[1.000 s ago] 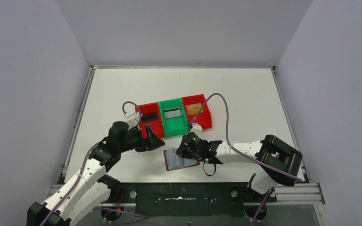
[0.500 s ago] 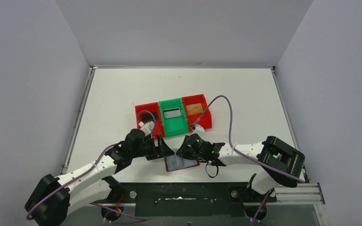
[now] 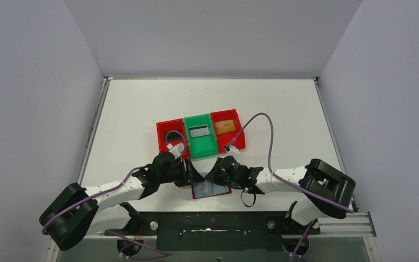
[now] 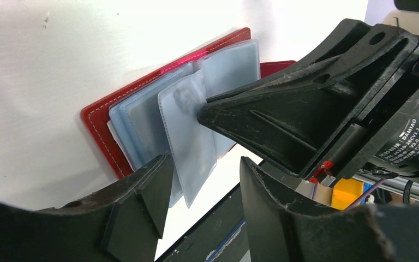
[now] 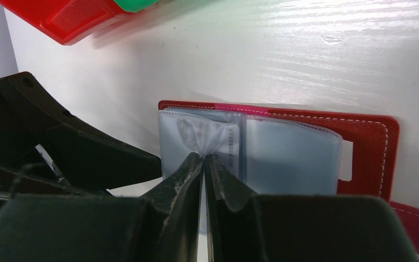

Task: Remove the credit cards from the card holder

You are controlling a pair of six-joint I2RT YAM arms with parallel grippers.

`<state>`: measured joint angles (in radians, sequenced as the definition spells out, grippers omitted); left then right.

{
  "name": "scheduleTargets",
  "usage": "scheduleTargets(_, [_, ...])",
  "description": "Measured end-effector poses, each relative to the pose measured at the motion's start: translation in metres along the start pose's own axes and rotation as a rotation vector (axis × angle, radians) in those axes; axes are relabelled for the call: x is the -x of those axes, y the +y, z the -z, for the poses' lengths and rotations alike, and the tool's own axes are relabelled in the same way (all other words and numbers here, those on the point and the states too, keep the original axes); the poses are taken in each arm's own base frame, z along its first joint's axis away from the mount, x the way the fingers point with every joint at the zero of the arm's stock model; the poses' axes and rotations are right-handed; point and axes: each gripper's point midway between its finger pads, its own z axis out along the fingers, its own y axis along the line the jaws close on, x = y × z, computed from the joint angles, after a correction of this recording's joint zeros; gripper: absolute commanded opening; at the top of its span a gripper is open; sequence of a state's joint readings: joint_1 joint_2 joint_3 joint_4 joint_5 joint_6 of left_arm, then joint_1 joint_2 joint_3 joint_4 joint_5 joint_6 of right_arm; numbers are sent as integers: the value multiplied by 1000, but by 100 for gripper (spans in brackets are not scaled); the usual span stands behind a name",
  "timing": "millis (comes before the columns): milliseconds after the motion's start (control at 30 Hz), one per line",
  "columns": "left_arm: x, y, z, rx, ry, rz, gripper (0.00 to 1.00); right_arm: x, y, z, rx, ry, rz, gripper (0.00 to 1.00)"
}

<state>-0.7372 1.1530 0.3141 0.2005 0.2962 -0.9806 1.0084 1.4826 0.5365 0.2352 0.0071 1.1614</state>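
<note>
left gripper (image 4: pixel 202 183): jaws roughly half open, gripping nothing. the free edge of a clear pocket leaf (image 4: pixel 188 142) hangs just between its fingers (image 4: pixel 142 196).

judgement: the step in hand is drawing a card from that leaf. to do it well, the left jaws should close on the card alone, not the plastic. the pull should run along the pocket's open end while the right arm holds the leaf taut. pinching leaf and card together would likely drag the whole booklet.

card holder (image 3: pixel 208 191): lies open on the table (image 3: pixel 142 109) at the near edge, between both grippers. dark red cover, pale stitching, blue-grey pockets fanned. whether the raised leaf contains a card cannot be told.

right gripper (image 5: pixel 203 161): closed tight on the raised leaf, puckering the plastic.

behind: a silver-grey card (image 3: pixel 199 131) lies in the green bin (image 3: pixel 201 148), and a gold-tan card (image 3: pixel 225 126) in the red bin (image 3: pixel 235 139).
</note>
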Motion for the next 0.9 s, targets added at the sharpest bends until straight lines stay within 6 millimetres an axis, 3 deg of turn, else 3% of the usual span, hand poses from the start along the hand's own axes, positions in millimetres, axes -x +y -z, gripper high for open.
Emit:
scheduleTargets(500, [-3,3,-3,7,-12,-3,47,0,-2,3,14,-5,-19,9])
scheduleTargets(667, [-13,8,-9,18,31,-1,33,0,-3,3,21,-7,-26,11])
scheduleTargets(767, [-19,9,-13,15,58,-4,25,0,-2,4,25,-8,-30,25])
scheduleTargets(900, [-22,11,-14,20,71,-7,23,4,-1,8,21,-21,-31,40])
